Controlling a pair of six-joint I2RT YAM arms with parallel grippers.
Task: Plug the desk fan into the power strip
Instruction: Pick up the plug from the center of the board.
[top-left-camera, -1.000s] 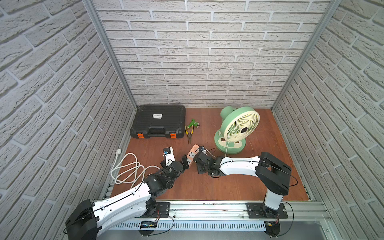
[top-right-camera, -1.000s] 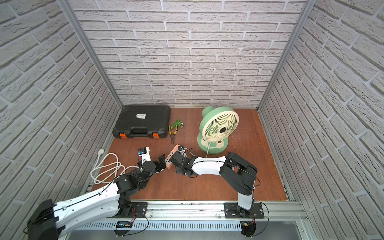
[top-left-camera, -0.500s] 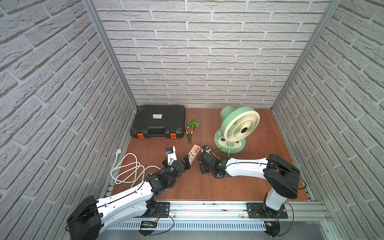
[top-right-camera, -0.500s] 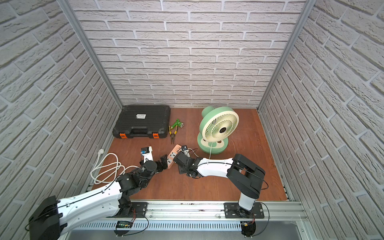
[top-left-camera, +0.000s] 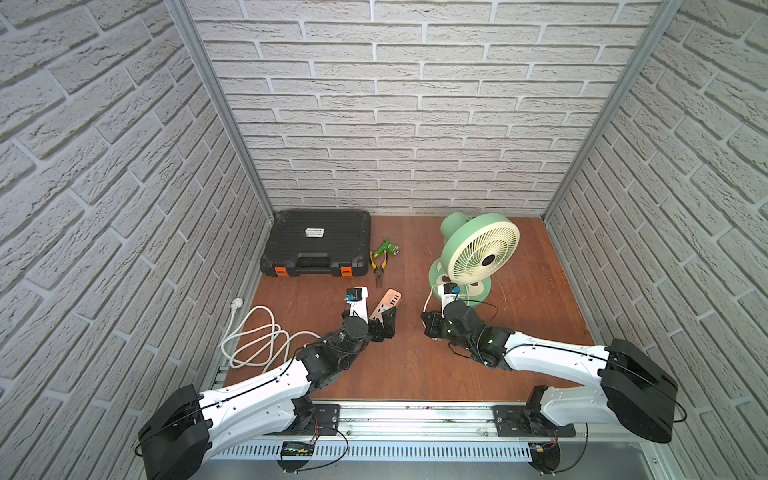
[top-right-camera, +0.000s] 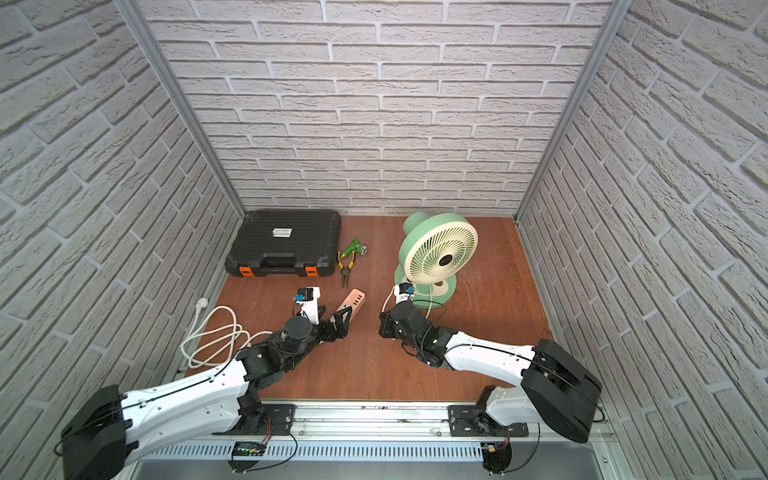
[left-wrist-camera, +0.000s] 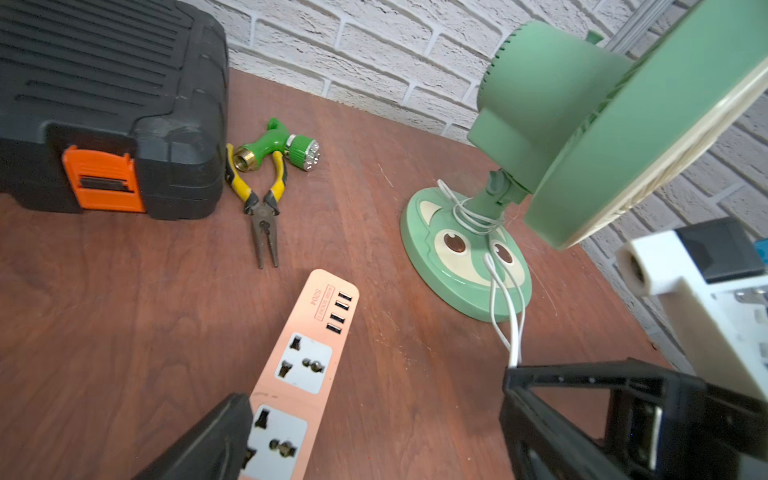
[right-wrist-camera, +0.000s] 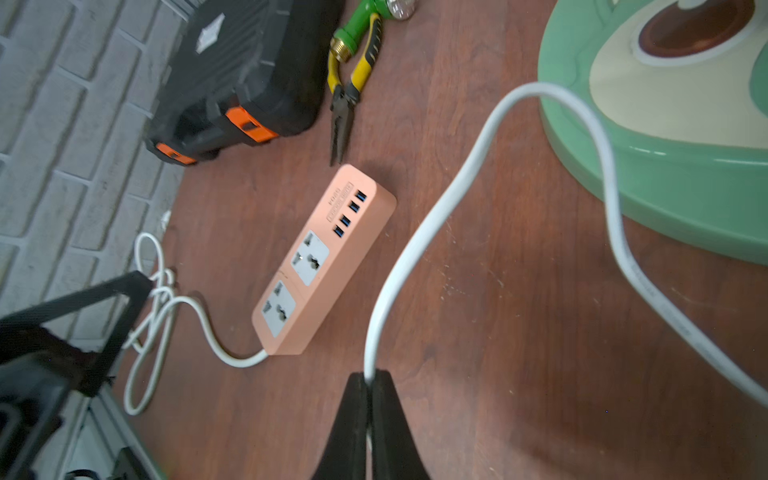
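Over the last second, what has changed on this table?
The right gripper drew back from the power strip toward the desk fan and closed fully on the fan's white cord. The left gripper edged toward the power strip, still open. The power strip, desk fan, toolcase and pliers stayed put.

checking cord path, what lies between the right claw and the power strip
Bare tabletop only, between right claw and power strip, shown in the right wrist view.
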